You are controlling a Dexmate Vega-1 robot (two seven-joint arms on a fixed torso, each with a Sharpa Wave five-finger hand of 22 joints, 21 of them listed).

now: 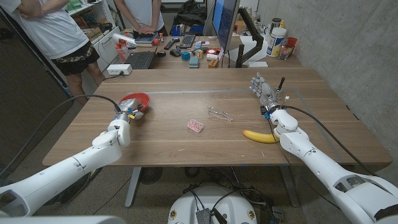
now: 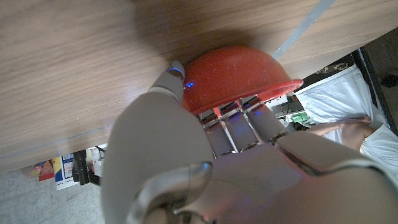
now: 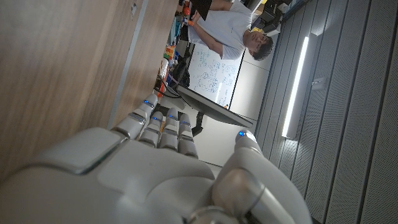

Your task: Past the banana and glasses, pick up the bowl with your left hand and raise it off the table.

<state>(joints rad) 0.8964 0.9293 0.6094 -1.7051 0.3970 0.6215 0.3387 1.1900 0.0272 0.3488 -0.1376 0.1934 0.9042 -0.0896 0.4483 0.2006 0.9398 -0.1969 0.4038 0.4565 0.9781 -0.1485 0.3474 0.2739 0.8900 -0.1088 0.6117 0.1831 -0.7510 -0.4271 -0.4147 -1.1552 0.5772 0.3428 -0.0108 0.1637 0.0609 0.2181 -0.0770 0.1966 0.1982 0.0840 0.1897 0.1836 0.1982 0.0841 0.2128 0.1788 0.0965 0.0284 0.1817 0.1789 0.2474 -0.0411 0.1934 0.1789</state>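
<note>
Red bowl (image 1: 135,101), pinched at its rim by the left hand (image 1: 126,114), could slip or tilt once lifted.

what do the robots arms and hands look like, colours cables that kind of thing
Both arms are smooth, rounded white shells. A black cable runs along the left arm toward its wrist, and another loops by the right arm. The left hand and right hand are silver-grey metal with jointed fingers; the wrist views show small blue lights on the fingertips.
</note>
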